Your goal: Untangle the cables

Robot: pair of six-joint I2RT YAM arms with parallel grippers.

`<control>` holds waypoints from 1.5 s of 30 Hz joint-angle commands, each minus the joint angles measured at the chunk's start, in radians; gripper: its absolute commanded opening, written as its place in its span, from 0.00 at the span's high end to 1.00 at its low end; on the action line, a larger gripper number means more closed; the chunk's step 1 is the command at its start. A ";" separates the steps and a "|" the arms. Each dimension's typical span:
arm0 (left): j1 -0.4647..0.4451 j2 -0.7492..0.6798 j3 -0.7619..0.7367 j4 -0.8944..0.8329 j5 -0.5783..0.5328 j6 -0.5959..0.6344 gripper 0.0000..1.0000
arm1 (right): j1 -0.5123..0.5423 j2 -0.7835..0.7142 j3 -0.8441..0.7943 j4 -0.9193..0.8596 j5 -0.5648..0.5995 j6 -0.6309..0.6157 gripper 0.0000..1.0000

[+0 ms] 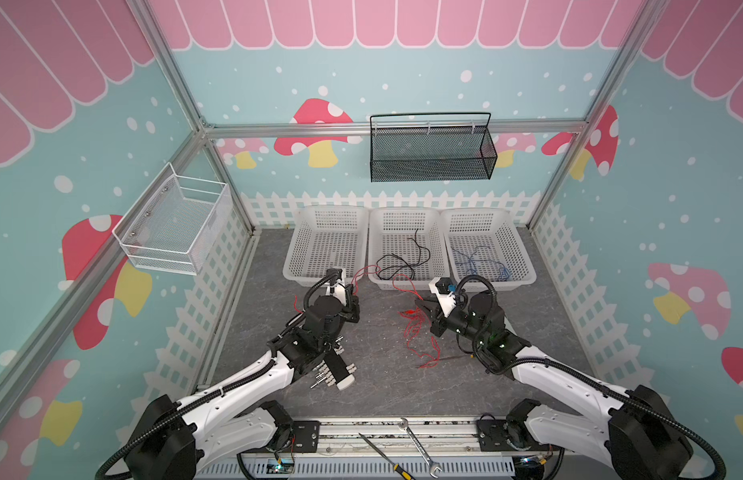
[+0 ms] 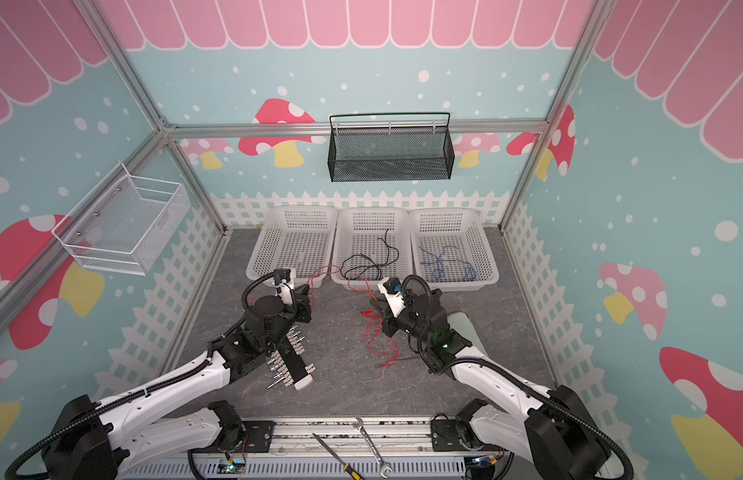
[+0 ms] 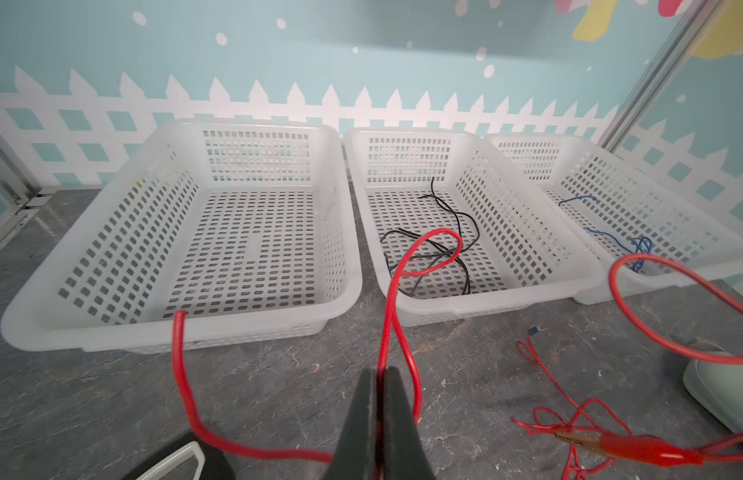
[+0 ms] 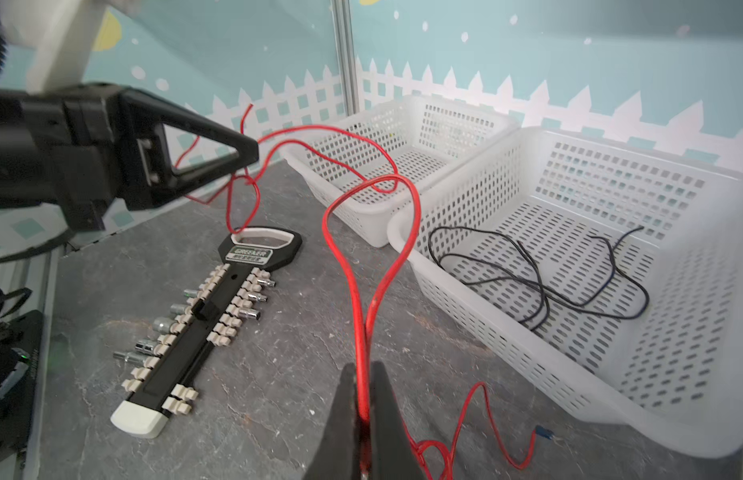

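**A:** The left gripper (image 3: 380, 372) and right gripper (image 4: 362, 365) are each clamped tight on a separate thin red wire (image 3: 388, 316). The thin black wire (image 4: 542, 291) and thin blue wire (image 3: 640, 243) lie in white slotted plastic baskets (image 3: 444, 309).

**B:** Pulling apart could cinch a knot, or snag the black socket rail (image 4: 170, 365).

**A:** Whether the red heap (image 3: 567, 424) is knotted, I can't tell.

The red cables are thin and looping. One is pinched in the left fingers (image 3: 355, 419) and one in the right fingers (image 4: 340, 419), with a loop raised in each and the rest lying in a loose tangle on the surface (image 1: 382, 382). The black cable (image 4: 544, 299) lies loosely coiled in the middle basket (image 1: 403, 214). The blue cable (image 1: 504, 273) lies in the right basket (image 1: 478, 212) — bunched.
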 commanded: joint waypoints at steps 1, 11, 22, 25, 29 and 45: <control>0.022 -0.041 0.047 -0.014 0.020 -0.006 1.00 | 0.004 -0.010 -0.019 -0.057 0.046 -0.030 1.00; 0.236 0.016 0.182 -0.059 0.134 -0.033 1.00 | 0.003 0.031 -0.010 -0.029 0.065 -0.020 1.00; 0.434 0.415 0.456 -0.026 0.226 -0.040 1.00 | 0.003 0.062 0.014 -0.014 0.061 -0.024 1.00; 0.444 0.541 0.540 -0.013 0.231 -0.038 1.00 | 0.003 0.070 0.019 -0.012 0.060 -0.020 1.00; 0.456 0.702 0.674 -0.049 0.230 -0.048 1.00 | 0.003 0.092 0.031 -0.014 0.045 -0.009 1.00; 0.475 0.870 0.761 -0.065 0.271 -0.046 0.61 | 0.005 0.106 0.029 -0.001 0.047 -0.018 1.00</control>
